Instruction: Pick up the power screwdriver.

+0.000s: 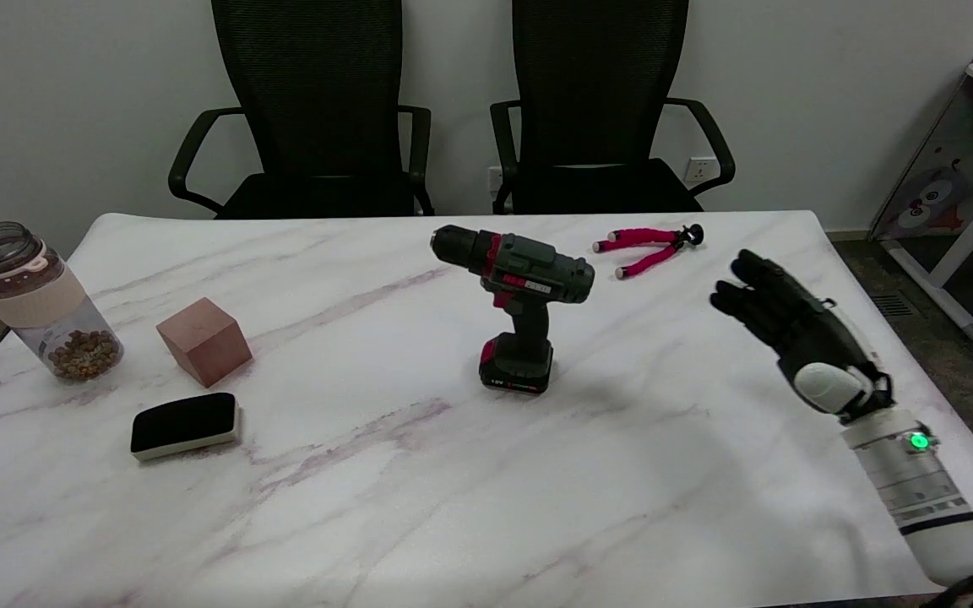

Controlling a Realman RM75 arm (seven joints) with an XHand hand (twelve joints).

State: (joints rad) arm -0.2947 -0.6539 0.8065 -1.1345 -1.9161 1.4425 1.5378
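Observation:
The power screwdriver (pixel 519 295) stands upright on its battery base near the middle of the marble table (pixel 419 490). It is dark grey and black with red trim, and its chuck points left. My right hand (pixel 790 325) hovers over the table's right side, well to the right of the screwdriver and apart from it. Its fingers are stretched out toward the far left and hold nothing. The white forearm (pixel 917 490) runs down to the lower right corner.
A pink-legged mini tripod (pixel 647 249) lies behind the screwdriver to the right. At the left are a jar with brown pellets (pixel 39 304), a reddish cube (pixel 203 340) and a black eraser (pixel 185 425). Two black chairs (pixel 596 110) stand behind the table.

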